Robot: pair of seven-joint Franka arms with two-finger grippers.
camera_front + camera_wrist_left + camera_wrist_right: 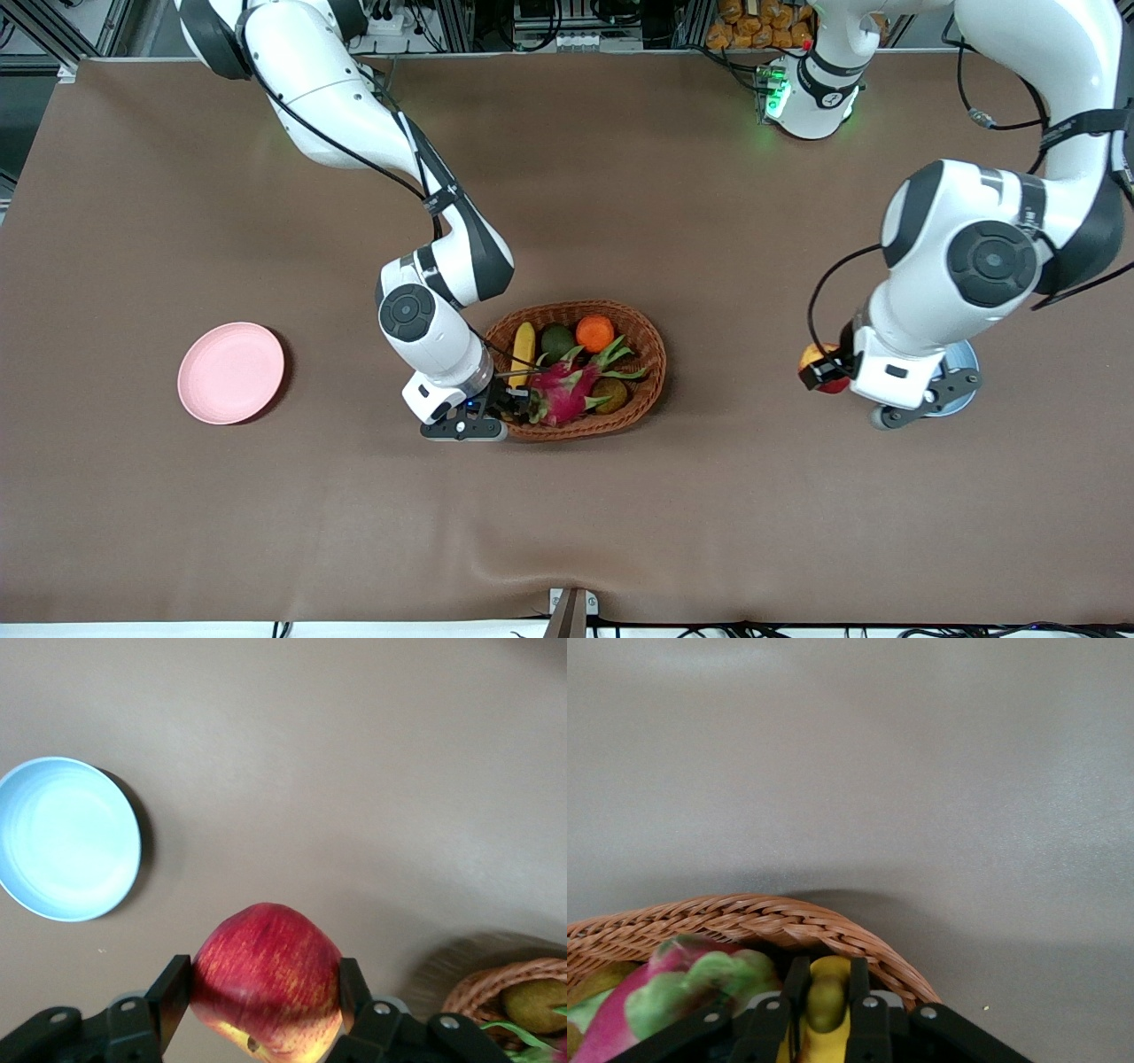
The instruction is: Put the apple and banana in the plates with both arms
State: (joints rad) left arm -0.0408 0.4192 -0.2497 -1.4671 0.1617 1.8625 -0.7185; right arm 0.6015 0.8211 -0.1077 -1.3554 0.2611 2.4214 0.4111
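- Front view: The left gripper (822, 370) hangs in the air just beside the blue plate (966, 363), clamped on the apple (815, 363); the plate is largely hidden under the left arm's wrist, at the left arm's end of the table. The right gripper (512, 403) reaches into the basket (651, 354) at mid-table, at the banana's (522, 353) nearer end. The banana lies in the basket beside an avocado (557, 341), an orange (594, 332) and a dragon fruit (567, 390). The pink plate (231, 372) sits bare toward the right arm's end.
- Left wrist view: Both fingers (173, 997) press the apple's (266, 979) sides, holding it above the brown table (354, 771). The blue plate (66, 837) lies on the table, apart from the apple; the basket's rim (496, 983) shows at the edge.
- Right wrist view: The right gripper (826, 992) has its fingers (796, 988) pinched on the banana's (826, 997) tip, just inside the basket's rim (744, 921), with the dragon fruit (673, 992) alongside.
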